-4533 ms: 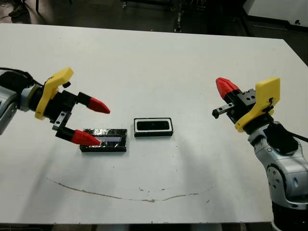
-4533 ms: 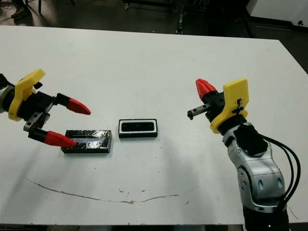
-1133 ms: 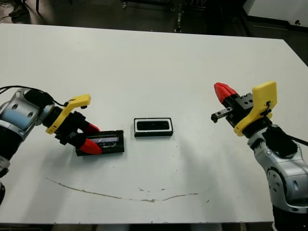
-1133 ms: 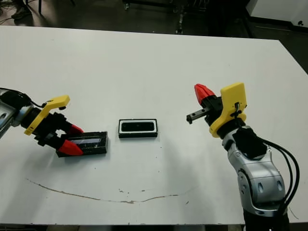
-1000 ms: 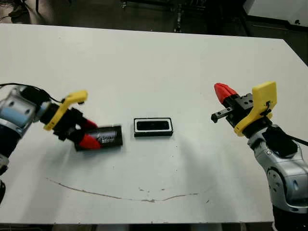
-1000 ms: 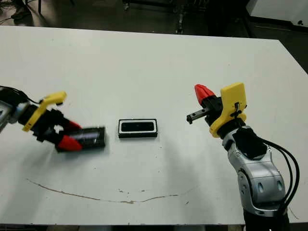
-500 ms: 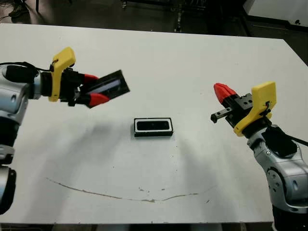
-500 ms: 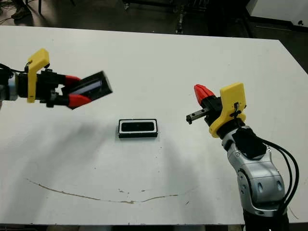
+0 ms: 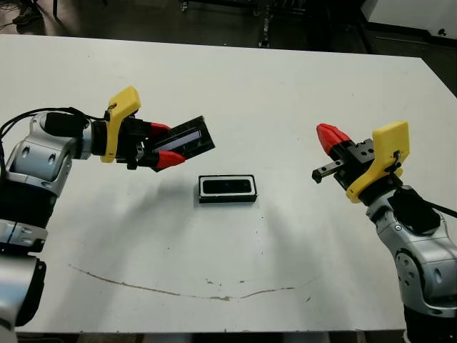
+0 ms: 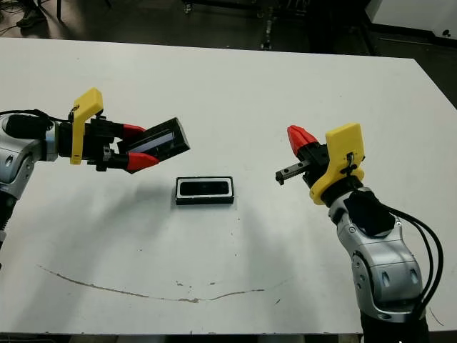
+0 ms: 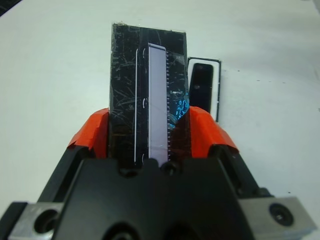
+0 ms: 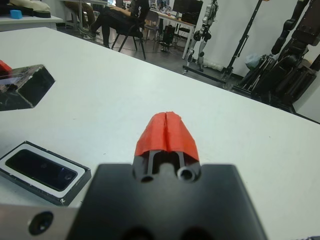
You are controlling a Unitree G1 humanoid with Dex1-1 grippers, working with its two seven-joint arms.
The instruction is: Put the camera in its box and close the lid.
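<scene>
The box (image 9: 227, 199), a shallow black tray with white lining, lies mid-table with the slim black camera (image 9: 227, 187) inside it. My left gripper (image 9: 163, 143) is shut on the lid (image 9: 189, 136), a glossy black slab with a pale stripe. The lid hangs tilted in the air, just up and left of the box. In the left wrist view the lid (image 11: 147, 100) stands between the red fingers (image 11: 92, 135), with the box (image 11: 218, 90) and camera (image 11: 201, 90) beyond. My right gripper (image 9: 327, 133) is shut on nothing and hovers to the right of the box.
A thin brown stain line (image 9: 178, 291) crosses the white table (image 9: 235, 86) near its front edge. Beyond the table's far edge, the right wrist view shows a seated person (image 12: 117, 15), chairs and stands.
My left gripper lifted the lid off the table, then carried it right and slightly down toward the box. The right arm and the box have stayed put.
</scene>
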